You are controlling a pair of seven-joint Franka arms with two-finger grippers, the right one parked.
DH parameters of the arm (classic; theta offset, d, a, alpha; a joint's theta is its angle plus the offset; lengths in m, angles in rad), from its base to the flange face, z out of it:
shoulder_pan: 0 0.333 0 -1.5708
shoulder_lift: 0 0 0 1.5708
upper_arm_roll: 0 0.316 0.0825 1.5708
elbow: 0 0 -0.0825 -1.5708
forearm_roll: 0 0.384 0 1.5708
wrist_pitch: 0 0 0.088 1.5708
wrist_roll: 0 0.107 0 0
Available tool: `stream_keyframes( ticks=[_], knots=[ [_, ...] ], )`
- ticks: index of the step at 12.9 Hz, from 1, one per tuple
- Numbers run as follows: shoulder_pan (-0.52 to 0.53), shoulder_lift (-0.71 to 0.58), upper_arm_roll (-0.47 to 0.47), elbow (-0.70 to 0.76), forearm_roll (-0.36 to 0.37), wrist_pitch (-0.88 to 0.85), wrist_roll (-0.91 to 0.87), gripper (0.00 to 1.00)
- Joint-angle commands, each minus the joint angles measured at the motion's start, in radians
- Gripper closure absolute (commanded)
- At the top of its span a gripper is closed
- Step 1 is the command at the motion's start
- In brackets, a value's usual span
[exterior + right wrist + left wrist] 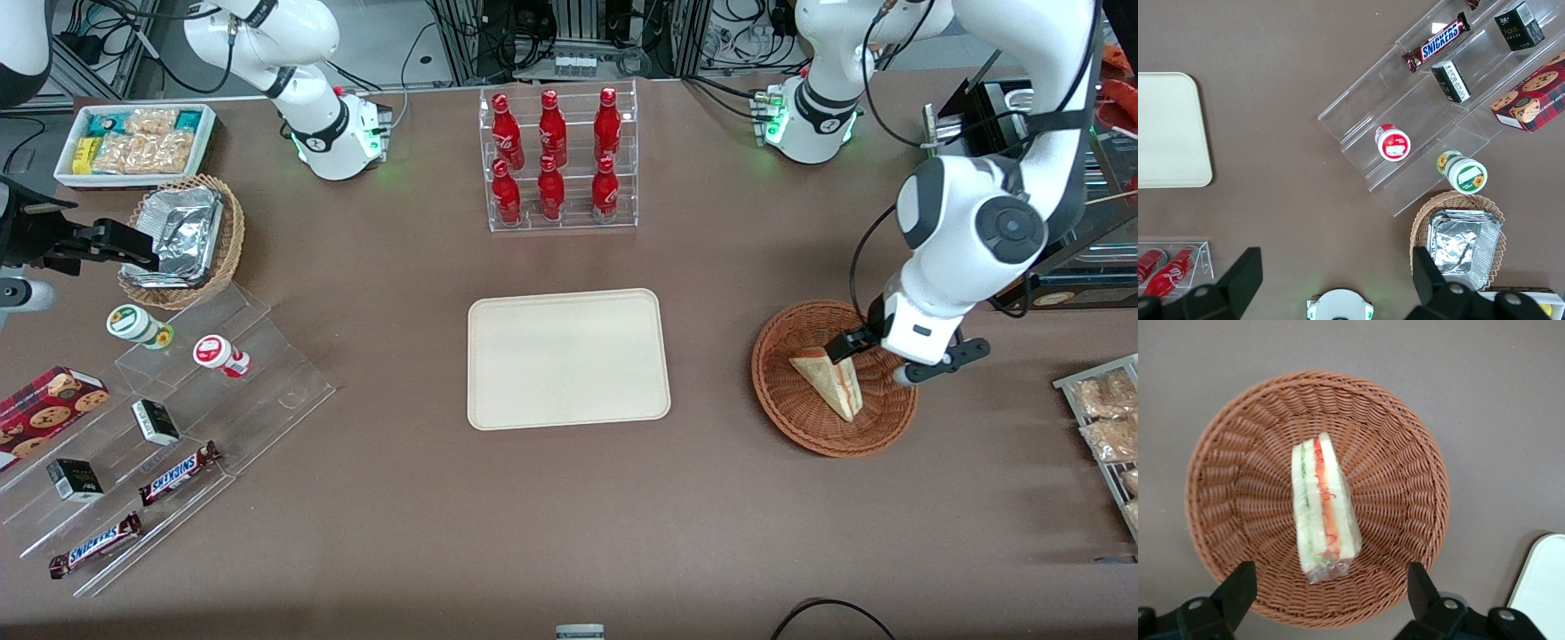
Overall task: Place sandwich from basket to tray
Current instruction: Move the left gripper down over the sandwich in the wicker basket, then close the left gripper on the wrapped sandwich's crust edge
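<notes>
still lying in basket (1218, 520) centre: sandwich (1321, 510); hovering above, pincer (1331, 587) gaping wide, tray (567, 357) at 9 o'clock waiting bare.

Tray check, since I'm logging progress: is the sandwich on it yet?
No: the sandwich lies in the basket, the open gripper above it; the tray is bare.

The sandwich (831, 382) (1323, 508), a clear-wrapped white wedge with red and green filling at its edge, lies in the round reddish-brown wicker basket (782, 391) (1225, 473). The cream tray (567, 358) (1546, 587) sits flat on the bench, well apart, nothing on it; the gripper (858, 348) (1331, 587) hangs over the basket, jaws spread
</notes>
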Motion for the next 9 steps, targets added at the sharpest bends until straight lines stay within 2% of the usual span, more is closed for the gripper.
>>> stream_keyframes(
  ticks=[1, 9],
  knots=[
    [-0.003, 0.045, 0.003, -0.007, 0.021, 0.073, -0.032, 0.0],
    [-0.003, 0.137, 0.006, -0.07, 0.05, 0.217, -0.038, 0.0]
  ],
)
